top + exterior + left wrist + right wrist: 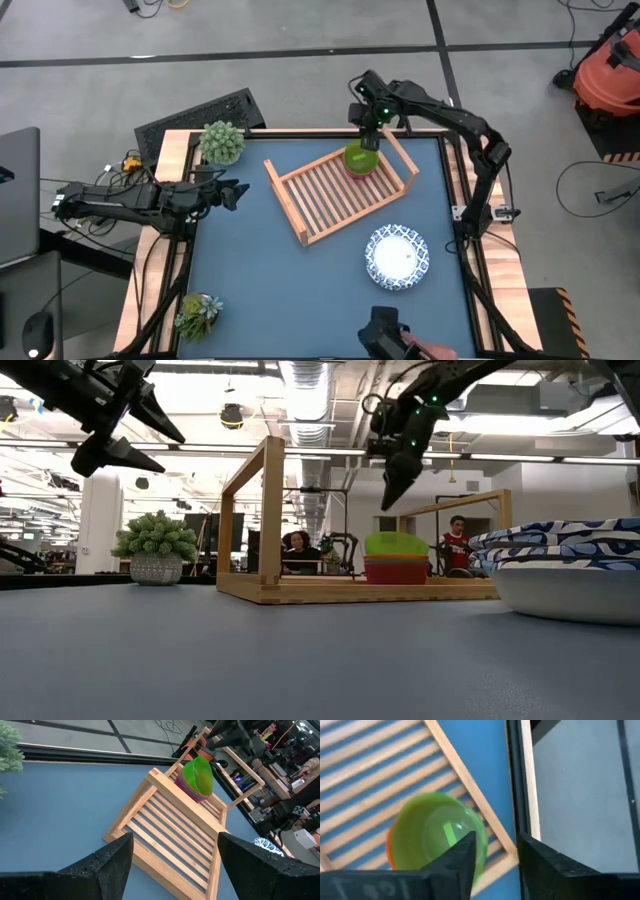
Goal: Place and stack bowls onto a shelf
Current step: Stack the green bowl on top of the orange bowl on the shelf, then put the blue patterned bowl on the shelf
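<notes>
The wooden slatted shelf (335, 195) lies slantwise on the blue table. At its far right end the green bowl (361, 160) sits nested in the pink bowl (396, 571), whose base rests on the slats. The two white bowls with blue rims (397, 257) are stacked on the table near the shelf's near right side. My right gripper (368, 132) hovers just above the green bowl (435, 832), fingers pointing down, open and clear of its rim in the low view (390, 495). My left gripper (238, 192) waits open above the table's left edge.
A potted plant (222, 142) stands at the far left corner and another (198, 313) at the near left corner. A black mat (200, 115) lies beyond the far edge. A person's hand (432, 350) shows at the near edge. People sit in the room behind.
</notes>
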